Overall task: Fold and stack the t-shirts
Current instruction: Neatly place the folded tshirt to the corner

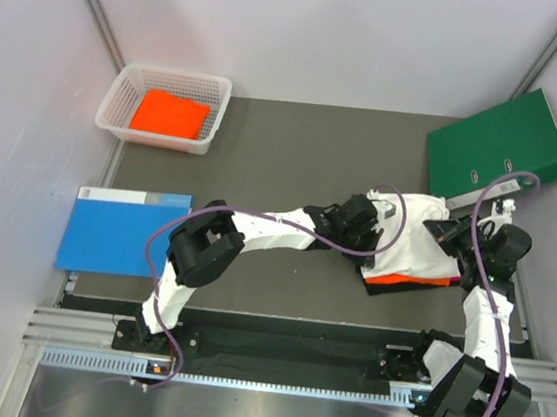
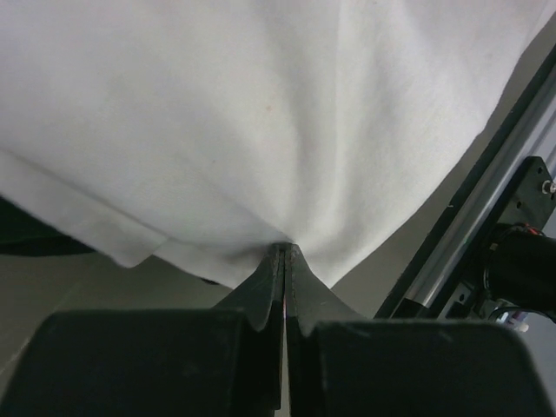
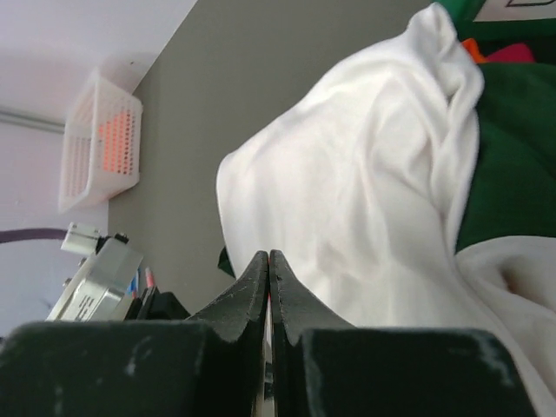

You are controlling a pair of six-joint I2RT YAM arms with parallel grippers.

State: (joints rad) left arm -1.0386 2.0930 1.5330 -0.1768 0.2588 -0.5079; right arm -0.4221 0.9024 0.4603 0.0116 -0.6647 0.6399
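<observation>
Pinched tight, my left hand (image 2: 285,261) grips an edge of the white t-shirt (image 1: 413,246), right of centre on the surface (image 1: 295,150). My right hand (image 3: 269,261) is closed too; whether on cloth I cannot tell. Under the white lie an orange t-shirt (image 1: 406,280) and a black t-shirt (image 1: 385,289).

white shirt (image 1: 417,214); orange shirt (image 1: 406,280); green binder (image 1: 502,143)

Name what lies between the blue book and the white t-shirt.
In the top external view, only the left arm spans it, over bare grey table, from beside the blue book to the white t-shirt.
</observation>
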